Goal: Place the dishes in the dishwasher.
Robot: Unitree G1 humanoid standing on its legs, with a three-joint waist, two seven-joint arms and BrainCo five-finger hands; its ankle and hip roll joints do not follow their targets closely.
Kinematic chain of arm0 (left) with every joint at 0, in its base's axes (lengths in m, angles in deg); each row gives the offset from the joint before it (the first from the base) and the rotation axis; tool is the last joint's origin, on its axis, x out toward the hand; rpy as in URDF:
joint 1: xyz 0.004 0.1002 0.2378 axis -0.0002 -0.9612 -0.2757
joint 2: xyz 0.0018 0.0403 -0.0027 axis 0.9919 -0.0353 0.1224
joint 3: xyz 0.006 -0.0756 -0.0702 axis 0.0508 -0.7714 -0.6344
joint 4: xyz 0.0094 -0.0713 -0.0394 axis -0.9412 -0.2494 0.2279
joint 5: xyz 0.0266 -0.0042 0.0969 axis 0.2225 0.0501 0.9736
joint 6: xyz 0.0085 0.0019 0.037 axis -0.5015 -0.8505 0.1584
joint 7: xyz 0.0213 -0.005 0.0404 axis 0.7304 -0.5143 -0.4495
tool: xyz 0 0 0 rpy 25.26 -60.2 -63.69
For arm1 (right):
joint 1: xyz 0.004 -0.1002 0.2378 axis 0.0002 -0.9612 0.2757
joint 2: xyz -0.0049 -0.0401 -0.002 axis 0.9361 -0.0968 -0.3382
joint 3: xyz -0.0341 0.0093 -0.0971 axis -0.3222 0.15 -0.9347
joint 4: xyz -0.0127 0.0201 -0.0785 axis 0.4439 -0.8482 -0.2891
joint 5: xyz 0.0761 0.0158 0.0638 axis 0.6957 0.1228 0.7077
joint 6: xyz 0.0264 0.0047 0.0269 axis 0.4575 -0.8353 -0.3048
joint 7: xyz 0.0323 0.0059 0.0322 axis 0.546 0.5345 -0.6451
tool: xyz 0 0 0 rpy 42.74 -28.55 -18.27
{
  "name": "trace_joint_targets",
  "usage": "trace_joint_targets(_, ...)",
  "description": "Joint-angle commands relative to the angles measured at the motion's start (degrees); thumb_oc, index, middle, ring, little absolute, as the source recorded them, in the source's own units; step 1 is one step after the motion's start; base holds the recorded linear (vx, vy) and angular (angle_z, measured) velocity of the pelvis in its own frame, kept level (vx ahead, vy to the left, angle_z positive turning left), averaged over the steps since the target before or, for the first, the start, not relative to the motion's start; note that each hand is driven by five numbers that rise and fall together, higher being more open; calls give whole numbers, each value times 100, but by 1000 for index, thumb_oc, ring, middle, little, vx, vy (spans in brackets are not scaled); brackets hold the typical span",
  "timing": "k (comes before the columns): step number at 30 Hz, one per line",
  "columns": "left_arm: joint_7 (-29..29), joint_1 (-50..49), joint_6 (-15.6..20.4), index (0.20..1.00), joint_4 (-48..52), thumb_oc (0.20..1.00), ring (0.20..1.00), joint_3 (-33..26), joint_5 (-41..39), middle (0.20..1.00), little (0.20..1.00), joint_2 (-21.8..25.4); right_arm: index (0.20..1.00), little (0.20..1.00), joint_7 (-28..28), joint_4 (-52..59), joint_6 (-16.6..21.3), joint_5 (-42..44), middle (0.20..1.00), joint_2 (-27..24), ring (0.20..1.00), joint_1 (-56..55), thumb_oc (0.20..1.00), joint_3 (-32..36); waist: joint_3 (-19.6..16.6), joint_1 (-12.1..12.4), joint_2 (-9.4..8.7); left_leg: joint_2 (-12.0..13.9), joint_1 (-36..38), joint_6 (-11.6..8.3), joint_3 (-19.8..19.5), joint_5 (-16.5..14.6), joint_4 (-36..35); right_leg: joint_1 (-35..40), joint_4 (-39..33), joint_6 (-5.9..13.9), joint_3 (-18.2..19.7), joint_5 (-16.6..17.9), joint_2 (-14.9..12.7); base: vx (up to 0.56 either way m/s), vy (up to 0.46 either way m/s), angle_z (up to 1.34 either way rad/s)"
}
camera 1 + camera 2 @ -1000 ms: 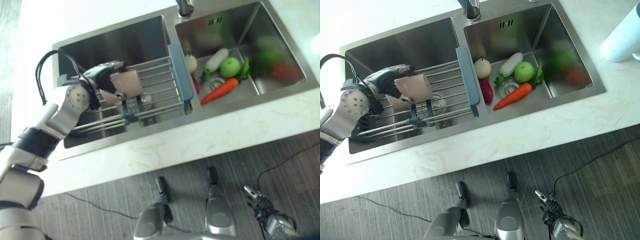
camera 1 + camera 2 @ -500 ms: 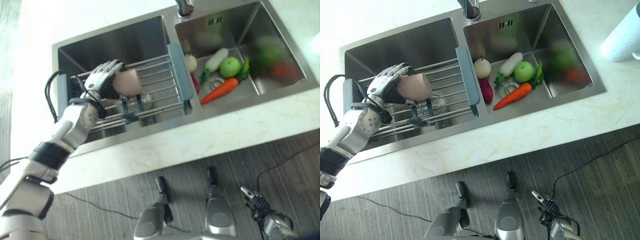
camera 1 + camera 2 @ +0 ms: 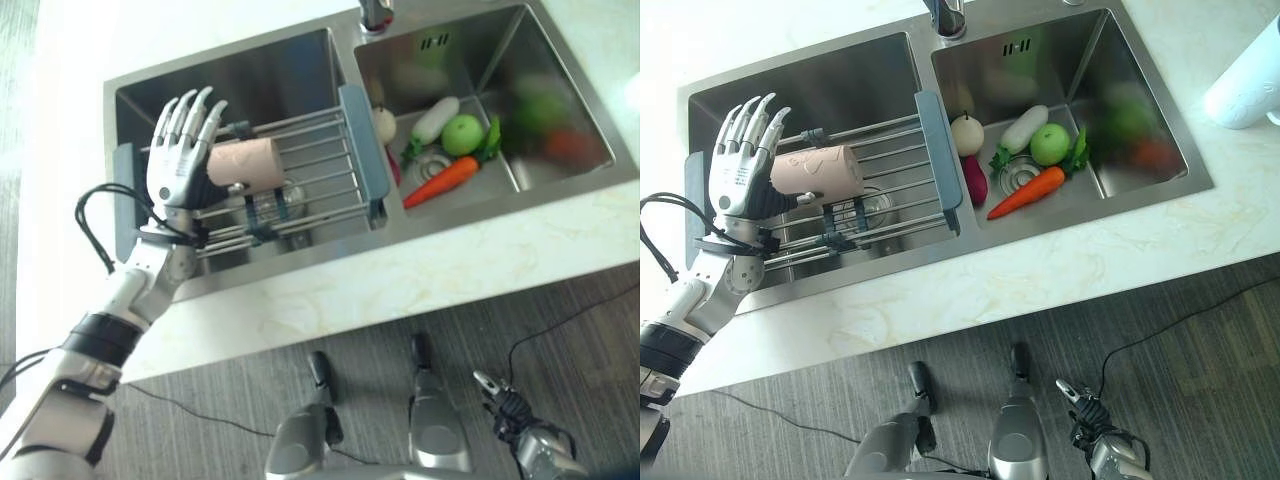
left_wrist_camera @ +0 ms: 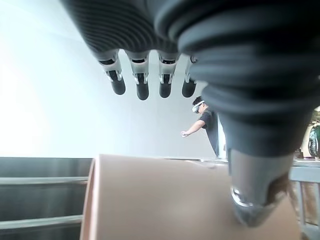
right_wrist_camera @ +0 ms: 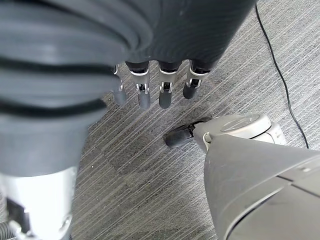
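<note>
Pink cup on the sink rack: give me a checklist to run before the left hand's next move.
1. Pink cup lying on its side on the wire rack: ok.
2. Left hand fingers straight, not gripping the cup: ok.
3. Thumb clear of the cup: cannot tell; the left wrist view shows it at the cup's edge.
4. Right hand idle, low over the floor: ok.
5. Dishwasher located: cannot tell.

Kitchen: double steel sink (image 3: 840, 75) set in pale marble-look counter (image 3: 1040, 270), tap (image 3: 945, 15), wire dish rack (image 3: 890, 190) across basin, vegetables (image 3: 1035, 160) in other.
</note>
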Motion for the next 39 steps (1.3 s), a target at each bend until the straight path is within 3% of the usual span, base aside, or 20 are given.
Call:
trace_joint_targets(1,282,147,-137,1000,-152,1000,1000,-245,206,1000,1000,66,1000,1000,-7,147,22,68,1000,19,1000,-215,1000,-1,-118,64,-125,195,-426,-190,-404,-388,624,-473,685,291,-130,-114,-283,0,0,0)
trace_joint_targets(9,1153,196,-260,1000,-178,1000,1000,191,9,1000,1000,224,1000,1000,-56,131,-16,13,1000,-94,1000,-142,1000,125,-56,14,-60,177,-437,-183,-371,-404,649,-514,695,318,-73,-92,-301,0,0,0)
trace_joint_targets(14,1670,-57,-509,1000,-140,1000,1000,279,-331,1000,1000,58,1000,1000,-75,100,-5,-34,1000,-104,1000,-115,1000,201,-17,21,-11,154,-424,-173,-373,-414,656,-499,691,328,-83,-84,-334,0,3,-1)
trace_joint_targets(30,1769,-512,-572,1000,274,1000,1000,146,-295,1000,1000,-72,1000,1000,-73,70,134,11,1000,-85,1000,-123,1000,239,61,106,66,96,-473,-142,-454,-452,696,-527,732,341,-108,-102,-397,0,0,0)
trace_joint_targets(39,1688,-701,-922,1000,84,1000,1000,160,-35,1000,1000,-189,1000,1000,-52,98,141,7,1000,-79,1000,-115,1000,211,77,124,60,99,-472,-141,-474,-442,689,-532,737,336,-112,-98,-390,0,0,0)
